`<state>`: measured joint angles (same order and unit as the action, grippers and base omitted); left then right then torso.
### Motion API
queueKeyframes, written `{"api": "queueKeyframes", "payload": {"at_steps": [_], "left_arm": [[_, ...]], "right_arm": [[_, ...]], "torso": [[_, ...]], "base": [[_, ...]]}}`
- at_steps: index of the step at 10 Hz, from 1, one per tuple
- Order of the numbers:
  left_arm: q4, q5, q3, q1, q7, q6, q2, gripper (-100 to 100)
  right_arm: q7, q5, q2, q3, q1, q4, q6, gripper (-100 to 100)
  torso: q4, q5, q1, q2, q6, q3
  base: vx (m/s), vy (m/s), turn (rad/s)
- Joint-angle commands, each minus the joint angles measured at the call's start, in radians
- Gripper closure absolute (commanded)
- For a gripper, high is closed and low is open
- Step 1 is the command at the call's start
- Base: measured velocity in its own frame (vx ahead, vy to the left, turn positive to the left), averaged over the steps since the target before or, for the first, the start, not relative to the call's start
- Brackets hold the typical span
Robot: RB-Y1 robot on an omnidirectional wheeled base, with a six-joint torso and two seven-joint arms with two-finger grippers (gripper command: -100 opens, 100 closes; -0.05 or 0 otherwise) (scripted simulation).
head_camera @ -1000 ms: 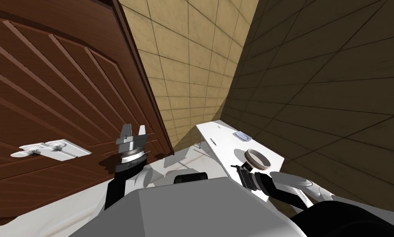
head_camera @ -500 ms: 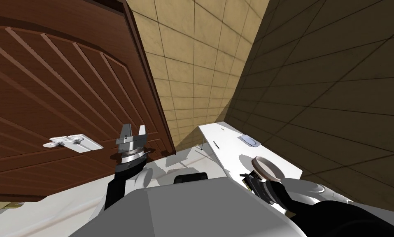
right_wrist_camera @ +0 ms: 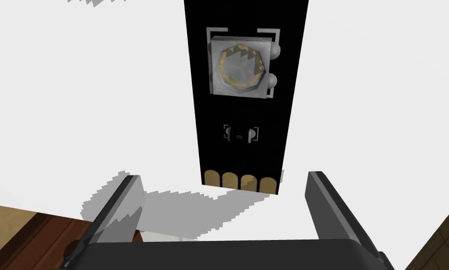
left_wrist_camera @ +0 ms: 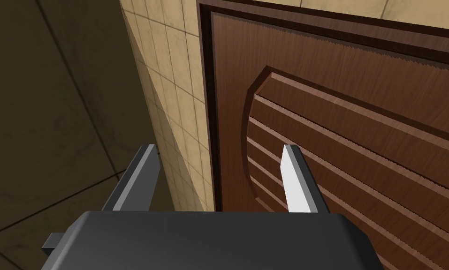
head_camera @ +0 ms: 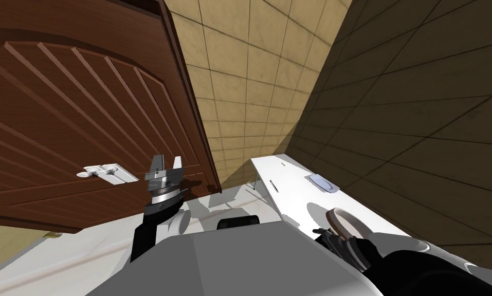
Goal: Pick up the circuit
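Head view: a white table (head_camera: 291,195) stands in a corner of tan tiled walls (head_camera: 239,77), with a pale ring (head_camera: 345,222) on it. Left wrist view: the left gripper (left_wrist_camera: 218,152), fingers spread and empty, faces a brown panelled door (left_wrist_camera: 336,117). Right wrist view: the right gripper (right_wrist_camera: 223,176) is spread, holding nothing. The black circuit (right_wrist_camera: 247,93) lies flat on the table just ahead of its fingertips, gold pads nearest. Its tiny marking is unreadable.

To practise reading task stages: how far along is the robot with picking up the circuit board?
Done: the open right gripper is lined up, fingertips either side of the near end of the black circuit board. In hand: the final approach. Left: shutting on it where it lies on the white table, and lifting. The left gripper is open by the door.
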<state>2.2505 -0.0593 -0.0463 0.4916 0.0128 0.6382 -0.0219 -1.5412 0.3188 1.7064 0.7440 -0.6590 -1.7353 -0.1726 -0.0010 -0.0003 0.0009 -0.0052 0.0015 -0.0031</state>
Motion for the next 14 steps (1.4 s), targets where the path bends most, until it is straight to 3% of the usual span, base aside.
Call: {"api": "queueKeyframes", "payload": {"at_steps": [1,5,6,7,8,9,10,14], "left_arm": [[0.000,0.000,0.000,0.000,0.000,0.000,0.000,0],[0.000,0.000,0.000,0.000,0.000,0.000,0.000,0],[0.000,0.000,0.000,0.000,0.000,0.000,0.000,0],[0.000,0.000,0.000,0.000,0.000,0.000,0.000,0],[0.000,0.000,0.000,0.000,0.000,0.000,0.000,0],[0.000,0.000,0.000,0.000,0.000,0.000,0.000,0],[0.000,0.000,0.000,0.000,0.000,0.000,0.000,0],[0.000,0.000,0.000,0.000,0.000,0.000,0.000,0]], "right_arm": [[0.016,0.020,-0.006,0.040,0.033,0.013,0.004,-100],[-0.058,0.048,-0.003,0.143,0.019,0.073,0.056,-100],[-0.058,0.048,-0.003,0.143,0.019,0.073,0.056,-100],[-0.073,0.055,-0.012,0.170,0.015,0.087,0.070,-100],[-0.060,0.056,-0.011,0.165,0.027,0.087,0.059,-100],[-0.063,0.056,-0.012,0.167,0.026,0.089,0.060,0],[-0.061,0.066,-0.044,0.170,0.027,0.108,0.067,-100],[-0.056,0.091,-0.120,0.179,0.028,0.154,0.082,-100]], "torso": [[0.000,0.000,0.000,0.000,0.000,0.000],[0.000,0.000,-0.002,-0.002,0.000,-0.001],[-0.001,0.000,-0.002,-0.003,0.000,-0.002],[0.000,0.000,0.000,-0.001,0.000,0.000],[0.000,0.000,0.001,0.000,0.000,0.000],[0.000,0.000,0.001,0.002,0.000,0.001],[0.001,0.000,0.001,0.003,0.000,0.002],[0.001,0.000,0.000,0.004,0.000,0.003]], "base": [[0.019,-0.008,-0.019],[0.078,-0.027,0.174],[0.059,-0.019,0.029],[0.045,-0.007,0.089],[0.022,-0.005,0.025],[0.000,0.000,0.000],[-0.003,-0.009,0.081],[-0.005,-0.017,0.074]]}}
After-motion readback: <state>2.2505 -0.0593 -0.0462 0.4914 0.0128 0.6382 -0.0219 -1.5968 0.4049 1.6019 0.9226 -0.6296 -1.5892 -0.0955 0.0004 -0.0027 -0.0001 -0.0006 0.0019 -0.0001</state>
